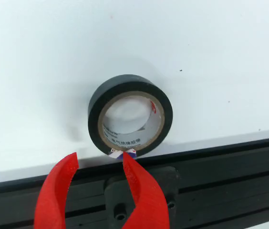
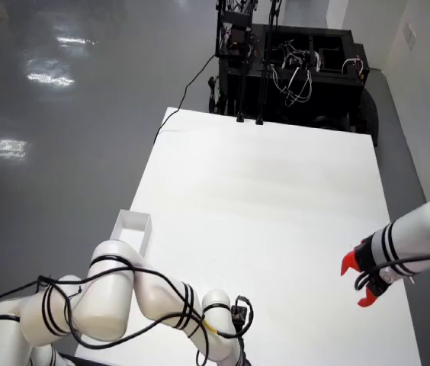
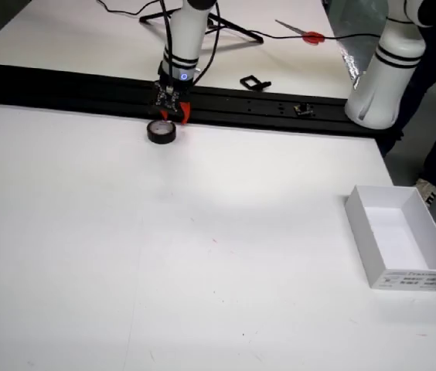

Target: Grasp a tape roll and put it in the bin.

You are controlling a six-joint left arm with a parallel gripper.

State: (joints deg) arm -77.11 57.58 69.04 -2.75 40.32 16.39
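Observation:
A black tape roll (image 1: 125,81) with a cardboard core lies flat on the white table, close to the black rail. In the fixed view the roll (image 3: 161,131) sits at the table's far left part. My gripper (image 1: 98,160) with red fingers is open; its right fingertip (image 1: 127,160) is at the roll's near rim, and the left one is off to the side. The gripper (image 3: 173,114) hangs over the rail just behind the roll. The white bin (image 3: 411,278) stands empty at the right. In the overhead view I see the gripper (image 2: 360,282) but cannot make out the roll.
A black rail (image 3: 63,85) runs along the table's far edge. A second white arm (image 3: 384,77) stands at the far right. Red-handled scissors (image 3: 303,32) and small black parts (image 3: 253,81) lie beyond the rail. The bin (image 2: 135,216) also shows in the overhead view.

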